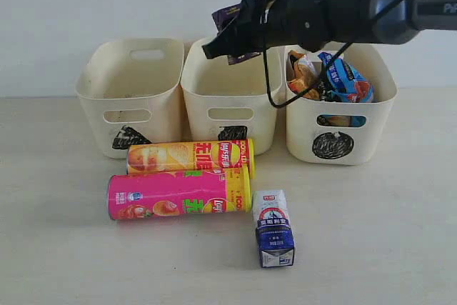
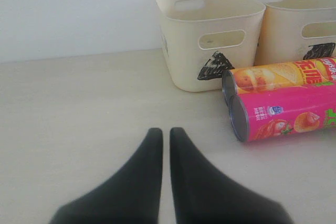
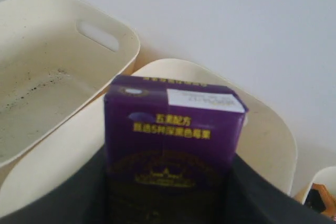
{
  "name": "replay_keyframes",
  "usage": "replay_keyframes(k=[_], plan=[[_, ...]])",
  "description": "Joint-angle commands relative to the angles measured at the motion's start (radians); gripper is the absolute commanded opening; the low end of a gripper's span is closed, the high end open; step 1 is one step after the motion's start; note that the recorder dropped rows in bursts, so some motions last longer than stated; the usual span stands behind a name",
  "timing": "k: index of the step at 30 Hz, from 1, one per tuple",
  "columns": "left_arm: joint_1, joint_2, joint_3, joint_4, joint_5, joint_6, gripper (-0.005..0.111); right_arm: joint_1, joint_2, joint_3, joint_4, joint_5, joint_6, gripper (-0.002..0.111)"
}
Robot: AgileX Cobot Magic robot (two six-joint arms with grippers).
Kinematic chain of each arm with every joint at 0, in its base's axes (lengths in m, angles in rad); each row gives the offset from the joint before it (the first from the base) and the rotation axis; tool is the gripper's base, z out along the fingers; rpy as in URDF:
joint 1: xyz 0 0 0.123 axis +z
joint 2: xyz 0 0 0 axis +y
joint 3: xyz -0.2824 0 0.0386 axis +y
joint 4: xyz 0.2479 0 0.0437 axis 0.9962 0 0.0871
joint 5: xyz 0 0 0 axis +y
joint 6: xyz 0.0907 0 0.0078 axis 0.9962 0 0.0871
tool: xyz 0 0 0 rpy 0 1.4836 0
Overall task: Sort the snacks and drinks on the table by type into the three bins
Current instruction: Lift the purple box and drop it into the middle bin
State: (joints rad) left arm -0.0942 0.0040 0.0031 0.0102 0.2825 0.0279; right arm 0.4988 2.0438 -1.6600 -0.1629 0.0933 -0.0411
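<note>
The right claw (image 1: 230, 37) is clamped on the dark purple box-shaped carton (image 3: 173, 129), a finger pressing each side. It hangs above the mouth of the middle cream plastic bin (image 1: 207, 130) (the one whose black scribble is half hidden behind the cans). The bin lies directly below the carton, so I'd judge the coming move turns on that drop: part the fingers and the carton should fall in. The carton's long axis runs across the claw, roughly upright, its top end up.

The left claw (image 2: 165, 132) has its fingers together on nothing, low over the pale beige table (image 1: 371, 248). On the table the white and blue carton (image 1: 274, 228) lies flat with its long axis front to back, on the right arm's side. The pink chip can (image 1: 178, 195) and the yellow-orange chip can (image 1: 189, 156) lie touching, their long axes crosswise.
</note>
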Motion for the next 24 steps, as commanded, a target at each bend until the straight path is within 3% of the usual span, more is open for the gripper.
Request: replay_keyframes(k=[1, 6, 8, 12, 15, 21, 24], plan=[[0.003, -0.004, -0.003, 0.003, -0.004, -0.009, 0.004, -0.013, 0.073, -0.117, 0.054, 0.064, 0.013, 0.001], [0.003, -0.004, -0.003, 0.003, -0.004, -0.009, 0.004, -0.051, 0.13, -0.159, 0.084, 0.092, 0.016, 0.001], [0.003, -0.004, -0.003, 0.003, -0.004, -0.009, 0.004, -0.061, 0.14, -0.161, 0.09, 0.106, 0.016, 0.009], [0.003, -0.004, -0.003, 0.006, -0.004, -0.009, 0.004, -0.061, 0.146, -0.162, 0.135, 0.11, 0.009, 0.053], [0.003, -0.004, -0.003, 0.006, -0.004, -0.009, 0.004, -0.061, 0.146, -0.162, 0.135, 0.114, 0.009, 0.066], [0.003, -0.004, -0.003, 0.006, -0.004, -0.009, 0.004, -0.061, 0.131, -0.162, 0.135, 0.16, 0.009, 0.067], [0.003, -0.004, -0.003, 0.006, -0.004, -0.009, 0.004, -0.061, 0.082, -0.162, 0.123, 0.312, 0.002, 0.067]])
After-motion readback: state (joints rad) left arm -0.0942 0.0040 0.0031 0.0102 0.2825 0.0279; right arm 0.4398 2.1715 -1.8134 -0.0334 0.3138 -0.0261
